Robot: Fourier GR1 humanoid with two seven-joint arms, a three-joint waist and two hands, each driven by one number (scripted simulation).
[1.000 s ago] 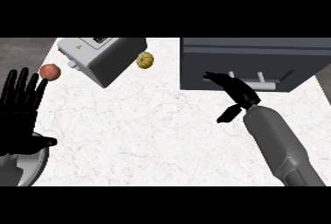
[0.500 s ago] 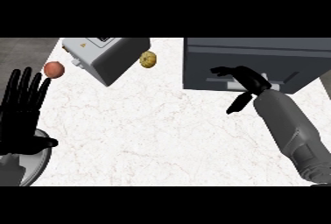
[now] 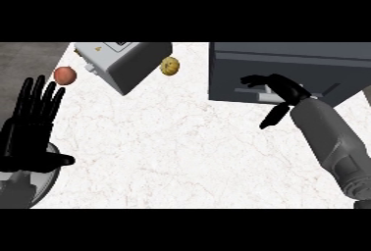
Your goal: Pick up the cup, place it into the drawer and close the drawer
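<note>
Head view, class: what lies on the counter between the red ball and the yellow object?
The head view shows a tilted grey box between the red ball and yellow object.

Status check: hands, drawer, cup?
Right hand curled at drawer front. Left hand open, resting at left edge. Cup not visible.

A grey boxlike appliance (image 3: 124, 61) is seen at the far left of the white marble counter (image 3: 181, 157). A red fruit (image 3: 65, 75) lies to its left, a yellowish-brown item (image 3: 170, 65) to its right.
</note>
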